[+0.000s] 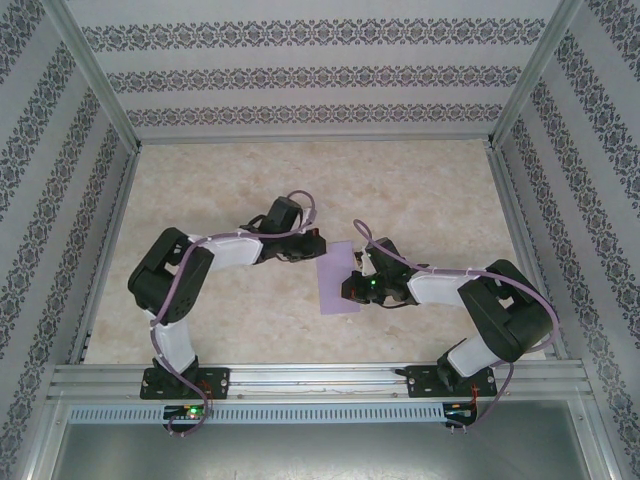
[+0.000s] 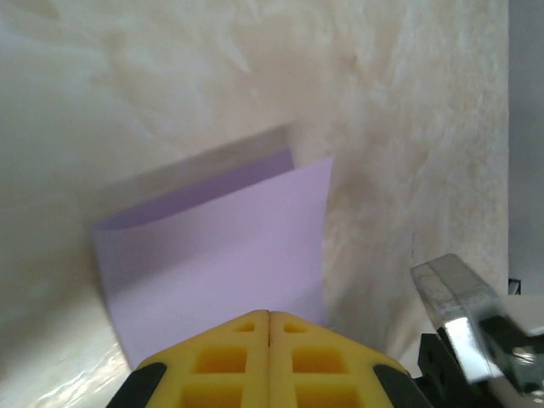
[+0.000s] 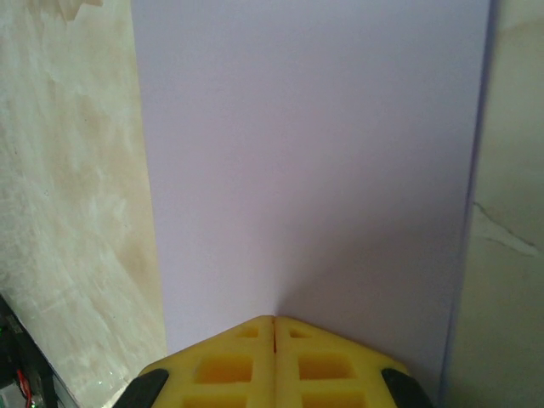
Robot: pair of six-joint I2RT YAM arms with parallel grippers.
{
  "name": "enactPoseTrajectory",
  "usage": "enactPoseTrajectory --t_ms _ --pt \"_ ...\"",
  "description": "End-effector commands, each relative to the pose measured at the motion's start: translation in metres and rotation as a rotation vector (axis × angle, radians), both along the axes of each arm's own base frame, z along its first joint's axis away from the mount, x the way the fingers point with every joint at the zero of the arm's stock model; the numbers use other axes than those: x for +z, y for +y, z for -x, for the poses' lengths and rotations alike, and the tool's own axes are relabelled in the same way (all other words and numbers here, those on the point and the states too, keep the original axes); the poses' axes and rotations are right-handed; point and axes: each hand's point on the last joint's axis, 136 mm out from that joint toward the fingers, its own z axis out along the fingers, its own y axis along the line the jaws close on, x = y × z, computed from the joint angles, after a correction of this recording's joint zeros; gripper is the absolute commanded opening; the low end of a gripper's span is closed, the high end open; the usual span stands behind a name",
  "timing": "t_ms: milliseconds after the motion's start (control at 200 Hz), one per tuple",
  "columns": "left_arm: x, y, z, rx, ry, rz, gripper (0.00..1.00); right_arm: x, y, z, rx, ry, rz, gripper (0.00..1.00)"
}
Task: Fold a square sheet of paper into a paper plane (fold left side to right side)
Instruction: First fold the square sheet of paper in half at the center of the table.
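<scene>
Lavender sheet of paper point(image 1: 330, 280), folded in half, top layer slightly lifted

The lavender paper point(image 1: 335, 292) is laid on the table point(image 1: 420, 200). It is flanked by the left gripper point(image 1: 314, 246) and right gripper point(image 1: 353, 282).

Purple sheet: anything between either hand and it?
Nothing visible. The left hand and right hand, both shut, have their tips right at the purple sheet, with bare table around it. Whether they actually touch it can't be told.
</scene>
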Motion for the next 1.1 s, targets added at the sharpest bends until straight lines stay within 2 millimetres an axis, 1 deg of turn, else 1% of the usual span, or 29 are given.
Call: enactPoseTrajectory --t_ms 0,225,505,660,759,859,979,1094 --pt "-0.004 -0.008 -0.013 0.0 -0.015 0.01 0.03 -0.051 -0.041 0.041 -0.04 0.187 0.2 0.0" --pt "-0.025 -0.001 -0.023 0.02 -0.009 -0.051 0.03 -0.053 -0.042 0.044 -0.037 0.189 0.207 0.0" --pt "-0.051 0.022 -0.032 0.084 0.019 -0.099 0.03 -0.056 -0.045 0.047 -0.043 0.198 0.219 0.0" --pt "-0.058 0.035 -0.042 0.113 0.019 -0.123 0.03 -0.056 -0.047 0.049 -0.046 0.2 0.223 0.0" --pt "-0.058 0.044 -0.051 0.129 0.014 -0.134 0.03 -0.056 -0.049 0.05 -0.052 0.201 0.222 0.0" --pt "-0.052 0.052 -0.062 0.142 0.001 -0.138 0.03 -0.055 -0.049 0.051 -0.059 0.197 0.218 0.0" --pt "-0.042 0.059 -0.076 0.146 -0.012 -0.145 0.03 -0.055 -0.05 0.051 -0.064 0.195 0.215 0.0" --pt "-0.028 0.06 -0.083 0.142 -0.04 -0.144 0.03 -0.054 -0.047 0.051 -0.068 0.194 0.198 0.0"
